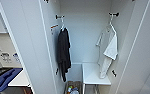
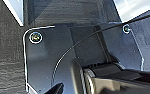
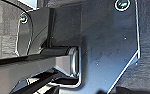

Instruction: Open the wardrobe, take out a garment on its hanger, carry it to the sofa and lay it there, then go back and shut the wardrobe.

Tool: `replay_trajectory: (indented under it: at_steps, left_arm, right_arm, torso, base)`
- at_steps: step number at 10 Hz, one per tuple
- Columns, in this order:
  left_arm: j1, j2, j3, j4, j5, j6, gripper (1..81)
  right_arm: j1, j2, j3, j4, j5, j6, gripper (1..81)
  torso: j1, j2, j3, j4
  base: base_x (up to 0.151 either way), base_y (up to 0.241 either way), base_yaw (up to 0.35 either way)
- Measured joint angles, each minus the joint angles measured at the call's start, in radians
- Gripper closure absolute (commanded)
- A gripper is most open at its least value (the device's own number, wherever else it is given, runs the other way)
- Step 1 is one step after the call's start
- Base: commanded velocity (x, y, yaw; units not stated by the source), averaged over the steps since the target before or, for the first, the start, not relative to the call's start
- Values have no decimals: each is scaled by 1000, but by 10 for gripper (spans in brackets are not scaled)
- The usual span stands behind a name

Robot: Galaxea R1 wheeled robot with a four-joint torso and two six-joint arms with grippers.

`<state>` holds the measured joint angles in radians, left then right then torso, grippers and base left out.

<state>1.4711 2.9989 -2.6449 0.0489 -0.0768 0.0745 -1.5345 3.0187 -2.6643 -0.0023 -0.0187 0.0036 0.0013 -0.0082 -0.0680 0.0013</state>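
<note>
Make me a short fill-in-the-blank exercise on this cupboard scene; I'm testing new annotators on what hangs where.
1. The wardrobe stands with its doors ____.
2. The shirt hanging on the left side inside is ____ in colour.
3. The white shirt hangs from a hanger on the ____ side of the inside.
4. Under the white shirt there is a white ____.

Missing words: open; black; right; shelf
</note>
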Motion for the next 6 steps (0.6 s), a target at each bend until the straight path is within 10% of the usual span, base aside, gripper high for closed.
replay_trajectory:
  at_steps: [6]
  left_arm:
    - [16,-2,-1,0,1,0,10]
  right_arm:
    - [-11,6,1,-1,-1,0,10]
  torso:
    - [-3,-2,1,0]
  base:
    - [41,0,0]
